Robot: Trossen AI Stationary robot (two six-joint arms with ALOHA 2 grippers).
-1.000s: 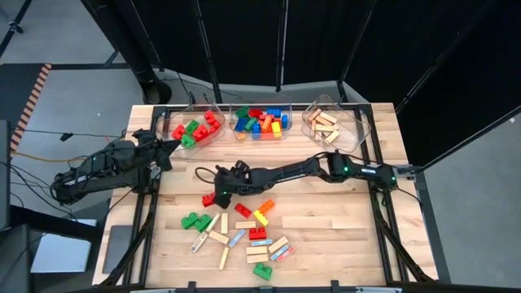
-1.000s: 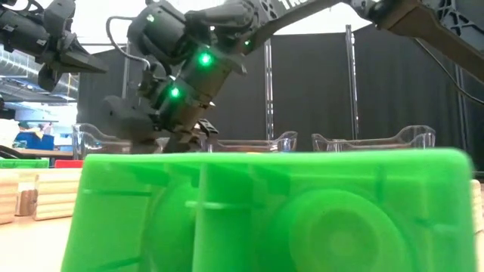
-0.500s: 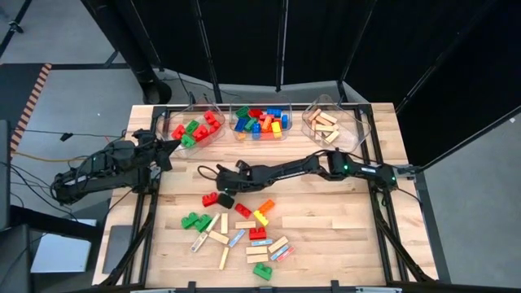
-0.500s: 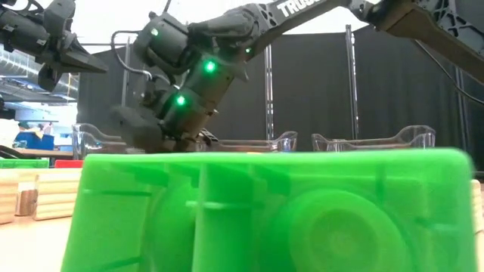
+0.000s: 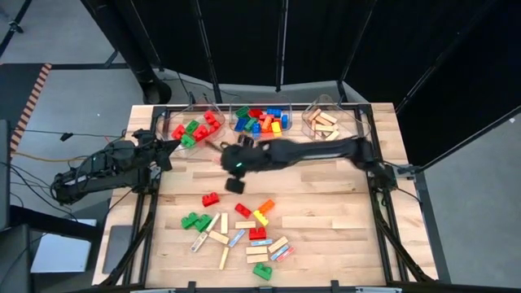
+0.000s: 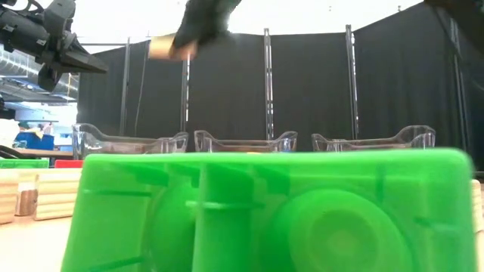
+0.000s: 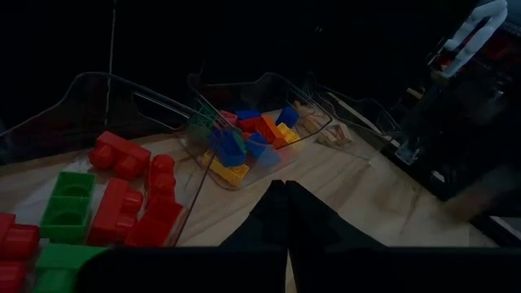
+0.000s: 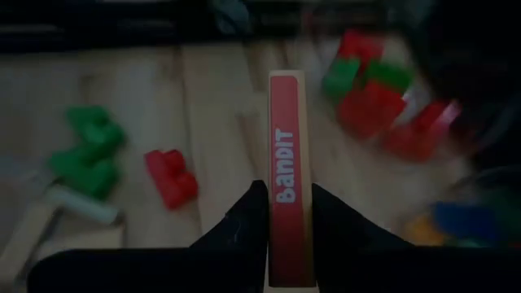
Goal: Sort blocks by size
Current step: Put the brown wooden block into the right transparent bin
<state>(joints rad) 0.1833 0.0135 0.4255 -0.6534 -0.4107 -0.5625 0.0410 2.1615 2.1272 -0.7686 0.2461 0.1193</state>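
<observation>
Three clear bins [image 5: 262, 124] line your desk's [image 5: 326, 220] twelve o'clock edge, holding sorted blocks, while loose blocks [image 5: 236, 232] scatter toward six o'clock. Your right pincer [image 8: 283, 220] hangs above the desk's middle, just short of the bins, pinching a tan wooden bar [image 8: 286, 175] with a red face lettered BANDIT. Your left pincer [image 7: 283, 213] waits pressed together at ten o'clock, beside the red-and-green bin [image 7: 98, 122].

The right gripper [image 8: 281, 213] is up off the table now, nearer the bins [image 5: 260, 122], its jaws pinching a wooden bar [image 8: 286, 175] with a red label.
</observation>
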